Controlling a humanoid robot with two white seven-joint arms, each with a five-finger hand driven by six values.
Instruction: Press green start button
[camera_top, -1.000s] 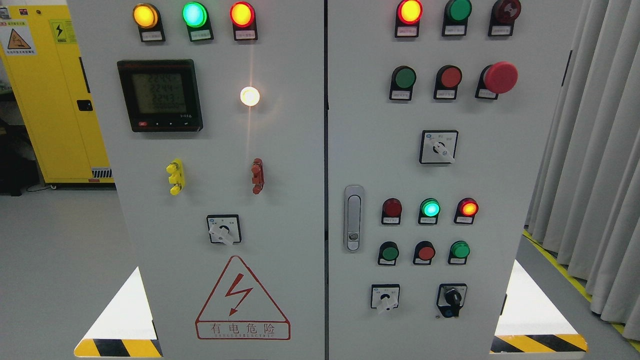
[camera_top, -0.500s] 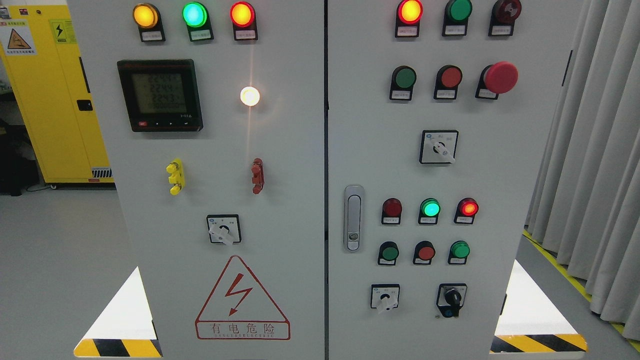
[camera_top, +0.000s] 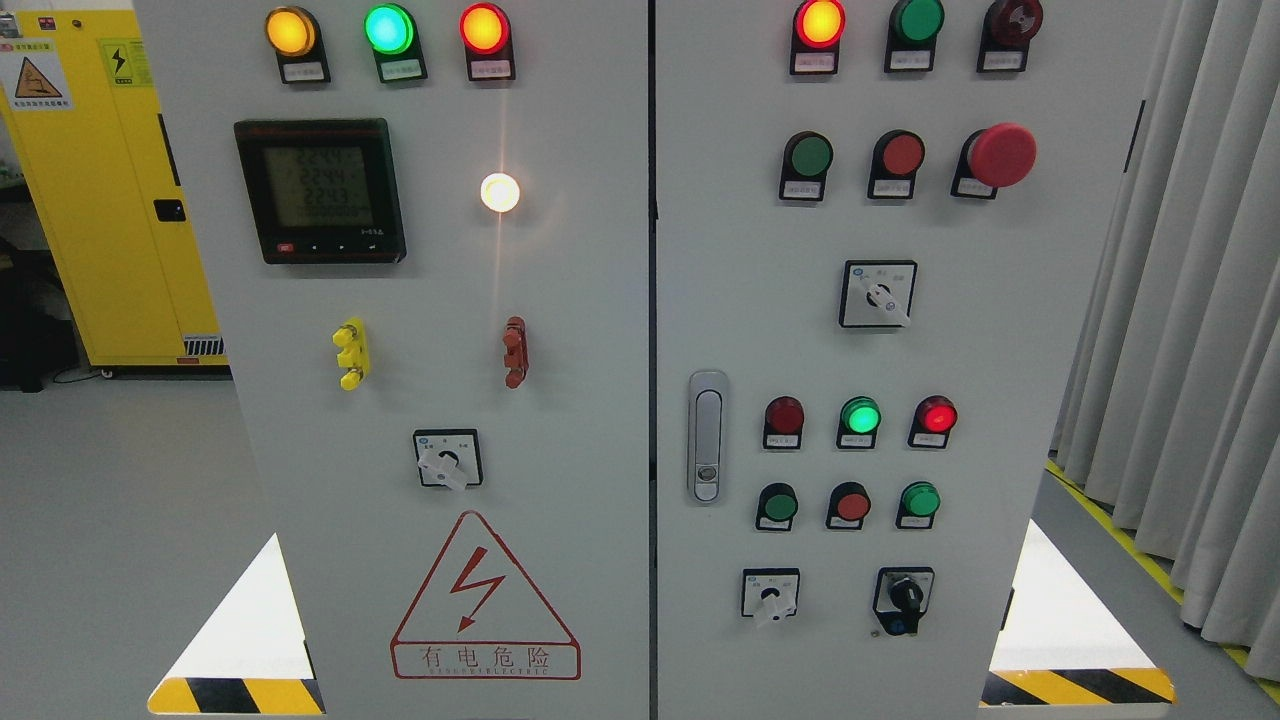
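A grey control cabinet (camera_top: 560, 300) with two doors fills the head view. On the right door there are green push buttons at the upper row (camera_top: 809, 156), at the lower left (camera_top: 779, 506) and at the lower right (camera_top: 919, 499). A green lamp (camera_top: 860, 415) glows between two red lamps. A red mushroom stop button (camera_top: 1001, 155) sticks out at the upper right. Neither of my hands nor any arm shows in the view.
A door handle (camera_top: 707, 435) sits left of the lower buttons. Rotary switches (camera_top: 877, 293) and a key switch (camera_top: 905, 598) are on the right door. A meter display (camera_top: 322, 190) is on the left door. A yellow cabinet (camera_top: 100, 200) stands far left, grey curtains (camera_top: 1190, 300) at the right.
The lower green and right red lamps have dimmed a little. Nothing else in view has moved.
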